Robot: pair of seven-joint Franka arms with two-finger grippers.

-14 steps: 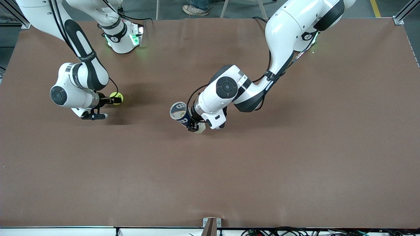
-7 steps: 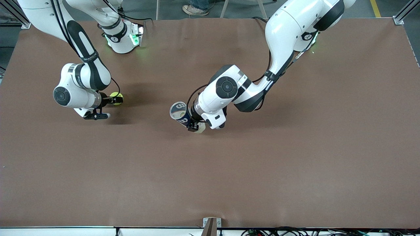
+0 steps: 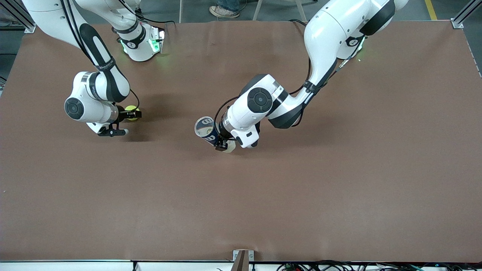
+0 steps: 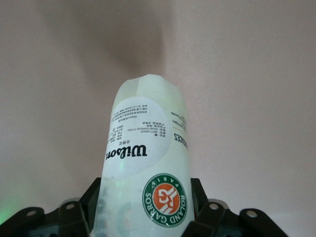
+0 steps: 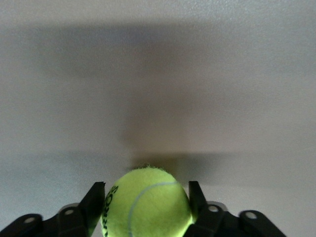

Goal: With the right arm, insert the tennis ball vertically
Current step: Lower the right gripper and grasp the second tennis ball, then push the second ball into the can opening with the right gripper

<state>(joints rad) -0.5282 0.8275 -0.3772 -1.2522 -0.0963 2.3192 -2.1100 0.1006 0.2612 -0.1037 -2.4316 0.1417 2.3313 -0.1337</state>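
Note:
A yellow-green tennis ball (image 3: 131, 111) sits low over the brown table toward the right arm's end. My right gripper (image 3: 130, 114) is shut on it, one black finger pressed to each side of the ball (image 5: 148, 205). My left gripper (image 3: 222, 144) hangs over the middle of the table, shut on a clear ball tube (image 3: 207, 130) with a Wilson label (image 4: 133, 133). The tube is tilted, with its open mouth (image 3: 203, 126) turned upward and toward the right arm's end.
The brown table (image 3: 301, 195) runs wide on all sides. A metal bracket (image 3: 243, 258) sits at the edge nearest the front camera. Both robot bases stand along the edge farthest from it.
My right gripper's fingers have come together on the tennis ball, and that arm's wrist has shifted slightly toward the table's middle. The left arm and tube have not moved.

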